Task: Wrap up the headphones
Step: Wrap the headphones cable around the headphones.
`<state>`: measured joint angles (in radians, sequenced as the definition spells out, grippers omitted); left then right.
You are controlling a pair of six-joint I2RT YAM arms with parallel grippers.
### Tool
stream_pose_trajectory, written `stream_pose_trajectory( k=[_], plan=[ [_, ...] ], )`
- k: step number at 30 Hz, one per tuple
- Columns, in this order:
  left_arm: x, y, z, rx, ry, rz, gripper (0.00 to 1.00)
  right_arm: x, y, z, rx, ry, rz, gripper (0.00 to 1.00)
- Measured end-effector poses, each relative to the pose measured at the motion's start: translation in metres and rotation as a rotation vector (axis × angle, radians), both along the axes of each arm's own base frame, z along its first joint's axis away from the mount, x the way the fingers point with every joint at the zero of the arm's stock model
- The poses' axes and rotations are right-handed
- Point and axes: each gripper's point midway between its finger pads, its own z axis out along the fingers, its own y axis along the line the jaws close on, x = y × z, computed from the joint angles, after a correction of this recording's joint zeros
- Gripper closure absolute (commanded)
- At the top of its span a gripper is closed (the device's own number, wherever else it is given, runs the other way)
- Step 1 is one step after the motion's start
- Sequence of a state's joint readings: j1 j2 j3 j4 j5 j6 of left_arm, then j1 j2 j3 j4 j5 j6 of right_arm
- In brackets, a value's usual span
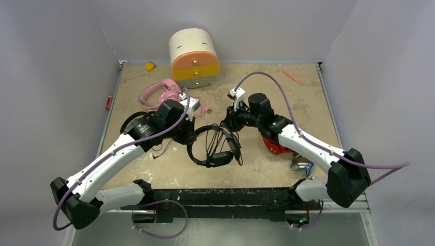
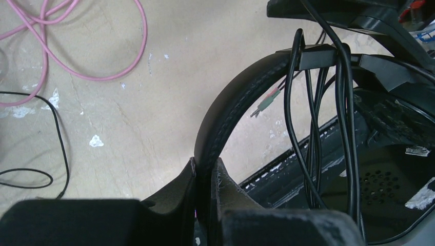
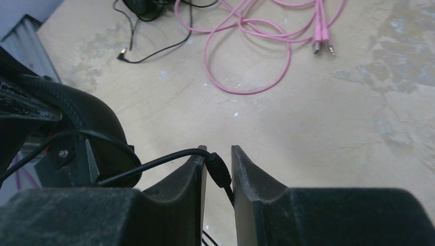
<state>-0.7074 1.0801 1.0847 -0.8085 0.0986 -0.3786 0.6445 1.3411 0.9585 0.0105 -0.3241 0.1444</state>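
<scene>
Black headphones [image 1: 220, 158] hang in the air over mid-table with their cable [image 2: 315, 133] looped over the band. My left gripper [image 1: 191, 136] [image 2: 205, 166] is shut on their padded headband [image 2: 228, 115]. My right gripper [image 1: 226, 124] [image 3: 219, 152] stands just right of the headphones with its jaws a little apart. The cable's thick black sleeve [image 3: 218, 169] lies slanted between them, leaning on the left finger with a gap to the right one. Pink headphones [image 1: 161, 92] and their pink cable [image 3: 246, 56] lie behind the left arm. Red headphones [image 1: 273, 146] sit under the right arm.
A white-orange-yellow drawer box [image 1: 194, 57] stands at the back centre. Another black headphone [image 1: 131, 123] and its thin cable [image 2: 56, 133] lie under the left arm. An orange pen [image 1: 292, 77] lies back right and a small orange block [image 1: 150, 66] back left.
</scene>
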Motion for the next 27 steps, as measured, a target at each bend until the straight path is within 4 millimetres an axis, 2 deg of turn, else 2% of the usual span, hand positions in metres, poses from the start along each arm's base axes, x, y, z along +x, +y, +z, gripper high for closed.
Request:
stream_pose_trajectory(
  k=[7, 10, 13, 20, 22, 24, 27],
  plan=[
    [-0.008, -0.002, 0.012, -0.001, 0.066, -0.002, 1.0, -0.011, 0.006, 0.001, 0.144, 0.021, 0.07, 0.71],
    [-0.01, -0.008, 0.018, -0.021, 0.101, -0.004, 1.0, -0.017, 0.007, 0.002, 0.202, 0.012, 0.094, 0.63],
    [-0.012, -0.013, 0.024, -0.039, 0.128, -0.004, 1.0, -0.023, 0.009, -0.003, 0.254, 0.011, 0.112, 0.58],
    [-0.015, -0.02, 0.037, -0.073, 0.164, 0.004, 1.0, -0.026, 0.009, -0.013, 0.342, 0.008, 0.091, 0.3],
    [-0.016, -0.024, 0.04, -0.097, 0.174, 0.008, 1.0, -0.027, 0.008, -0.019, 0.356, 0.008, 0.079, 0.29],
    [-0.016, -0.026, 0.042, -0.114, 0.183, 0.017, 1.0, -0.028, 0.005, -0.026, 0.369, 0.008, 0.063, 0.41],
    [-0.015, -0.028, 0.044, -0.128, 0.188, 0.033, 1.0, -0.029, 0.003, -0.035, 0.376, 0.018, 0.044, 0.43]
  ],
)
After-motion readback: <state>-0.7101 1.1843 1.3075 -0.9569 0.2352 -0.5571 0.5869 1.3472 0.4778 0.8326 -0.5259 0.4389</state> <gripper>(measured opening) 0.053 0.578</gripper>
